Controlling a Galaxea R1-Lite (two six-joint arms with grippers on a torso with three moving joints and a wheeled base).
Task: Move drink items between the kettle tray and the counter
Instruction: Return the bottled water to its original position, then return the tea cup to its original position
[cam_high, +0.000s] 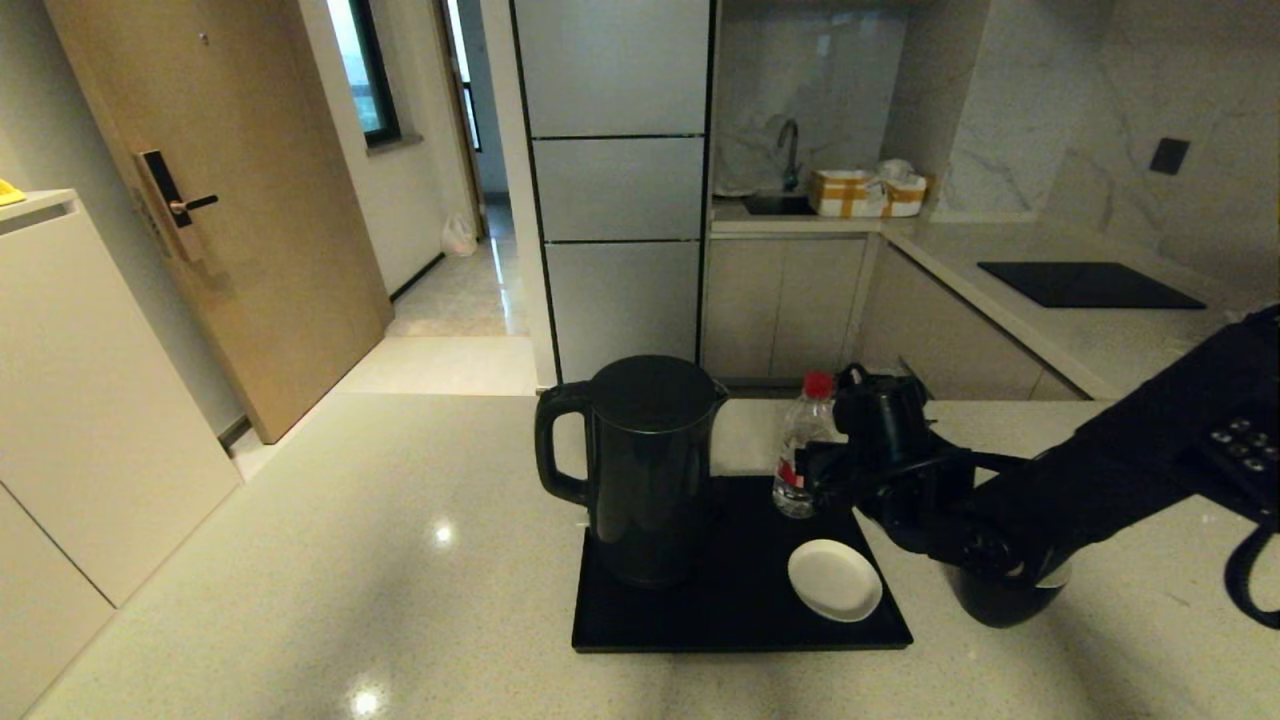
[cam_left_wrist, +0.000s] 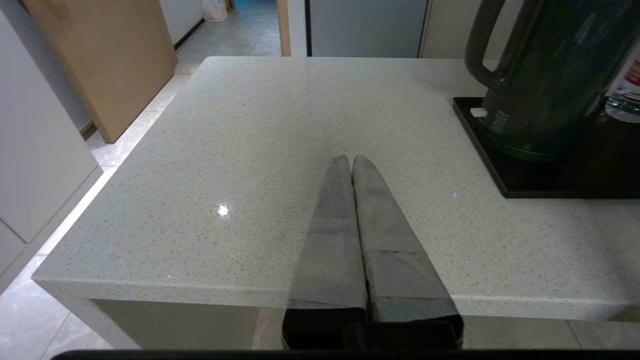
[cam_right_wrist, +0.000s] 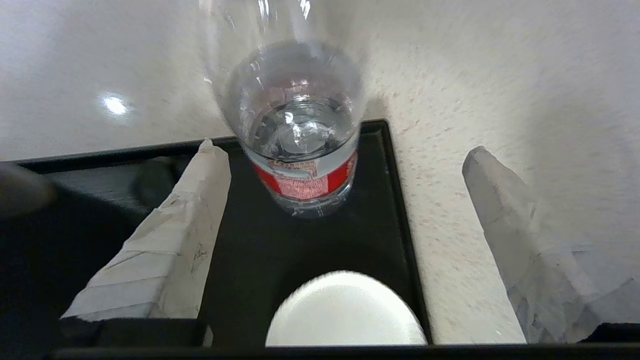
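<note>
Kitchen counter (cam_high: 300, 560) carries the kettle tray (cam_high: 740, 625); bottle (cam_high: 800, 450) stands upright at its far right corner. Right hand (cam_right_wrist: 345, 165) is spread wide, bottle between fingers, untouched. Back away from the bottle, then close. Left hand (cam_left_wrist: 352, 165) parked, closed.

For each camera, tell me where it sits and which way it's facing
Head view: high on the robot, looking down over counter, kettle and tray; right arm reaching in.
Left wrist view: behind the shut left claw, low at the counter's edge, looking across it.
Right wrist view: behind the open right claw, facing the bottle and saucer.
All three views show the tray and the bottle.
</note>
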